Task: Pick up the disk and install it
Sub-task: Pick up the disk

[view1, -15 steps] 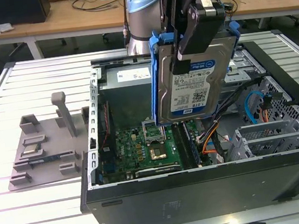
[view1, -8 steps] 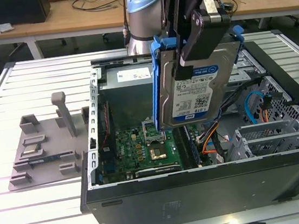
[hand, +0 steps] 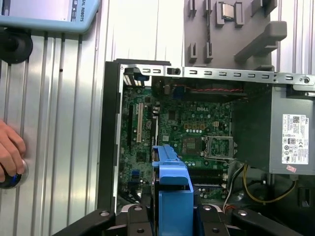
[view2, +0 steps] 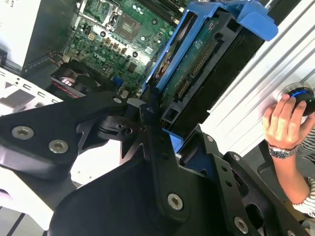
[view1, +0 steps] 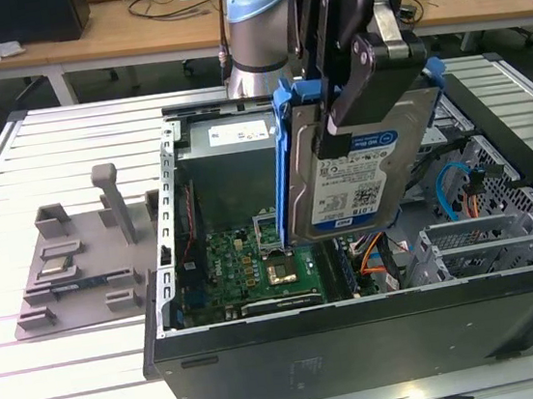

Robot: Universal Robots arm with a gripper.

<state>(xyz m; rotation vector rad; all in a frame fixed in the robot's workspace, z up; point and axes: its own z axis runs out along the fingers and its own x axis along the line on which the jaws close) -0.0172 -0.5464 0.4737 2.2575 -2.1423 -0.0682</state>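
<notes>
With the black pincer (view1: 366, 75) clamped tight on its top edge, the flat silver-grey disk (view1: 359, 164) in its blue plastic bracket (view1: 288, 158) hangs on edge above the open black computer case (view1: 362, 343).
Exterior view: case lies side-down on the slatted tabletop (view1: 75, 379), probably for top access. Second wrist view: disk (view2: 197, 59) over green motherboard (view2: 113, 29); person's hand (view2: 283, 120) on a round button (view2: 301, 93). First wrist view: bracket (hand: 172, 191) clear of motherboard (hand: 177, 128), disk unseated.

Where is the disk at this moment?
In the exterior view, the disk hangs on edge in the jaws above the open computer case, over its motherboard, beside the power-supply box.
</notes>
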